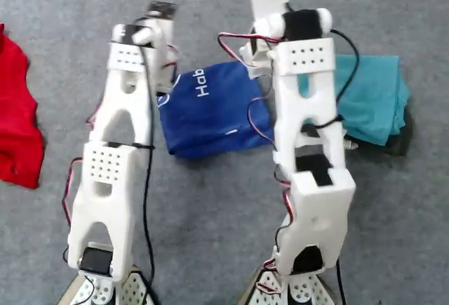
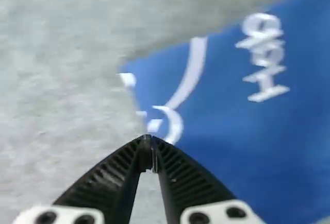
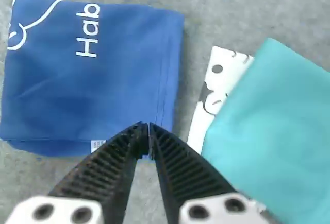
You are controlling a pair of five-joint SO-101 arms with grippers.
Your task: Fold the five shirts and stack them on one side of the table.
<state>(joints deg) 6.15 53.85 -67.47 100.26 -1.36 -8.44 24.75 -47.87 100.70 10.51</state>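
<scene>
Now left pincer (image 2: 148,154) pressed together at blue shirt (image 2: 247,147) corner; right pincer (image 3: 146,141) likewise, over its opposite edge.

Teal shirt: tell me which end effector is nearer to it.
Right. The right end effector is over the edge of the blue shirt nearest the teal shirt; the left end effector is at its opposite corner, farther off.

The desk (image 1: 210,249) holds five garments: one red shirt (image 1: 17,116), one blue shirt (image 1: 210,112), one teal shirt (image 1: 368,98), one white patterned cloth (image 3: 216,80), one dark cloth (image 1: 403,140). There are two arms, left arm (image 1: 112,172) and right arm (image 1: 309,109), and two pincers, left pincer (image 2: 148,141) and right pincer (image 3: 145,128).
</scene>
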